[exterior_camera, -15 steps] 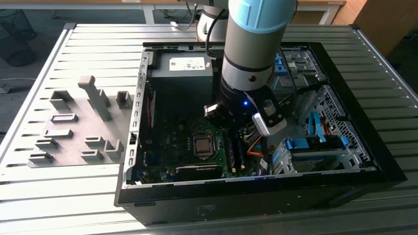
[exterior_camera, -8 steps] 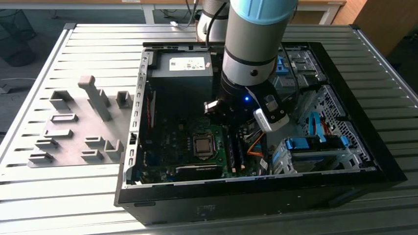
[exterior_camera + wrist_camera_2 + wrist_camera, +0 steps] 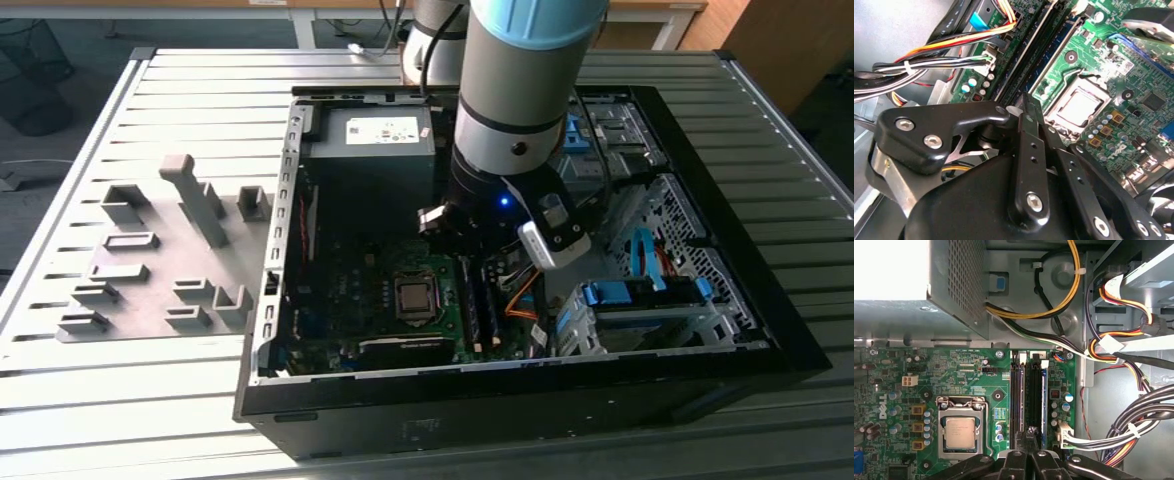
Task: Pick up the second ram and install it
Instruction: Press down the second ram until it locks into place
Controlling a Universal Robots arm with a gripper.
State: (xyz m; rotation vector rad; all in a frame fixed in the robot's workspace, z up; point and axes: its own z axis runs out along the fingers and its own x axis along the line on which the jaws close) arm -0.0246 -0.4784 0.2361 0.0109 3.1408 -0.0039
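Observation:
My gripper (image 3: 1030, 432) hangs inside the open computer case (image 3: 747, 330), low over the motherboard's memory slots (image 3: 1029, 400). Its black fingers (image 3: 1030, 145) are closed together with no gap at the tips. Straight below the tips a long thin stick, the second ram (image 3: 1036, 397), stands edge-on in a slot beside a blue slot edge. Whether the tips touch it I cannot tell. Another stick (image 3: 1016, 400) stands in a slot closer to the processor socket (image 3: 960, 432). In the exterior view the gripper (image 3: 461, 250) sits above the two sticks (image 3: 478, 305).
The grey power supply (image 3: 374, 130) fills the case's far end. Bundled cables (image 3: 1134, 425) run close beside the slots. Blue drive brackets (image 3: 641, 295) stand at the exterior view's right. A grey fixture plate (image 3: 160, 250) with raised blocks lies on the slatted table at its left.

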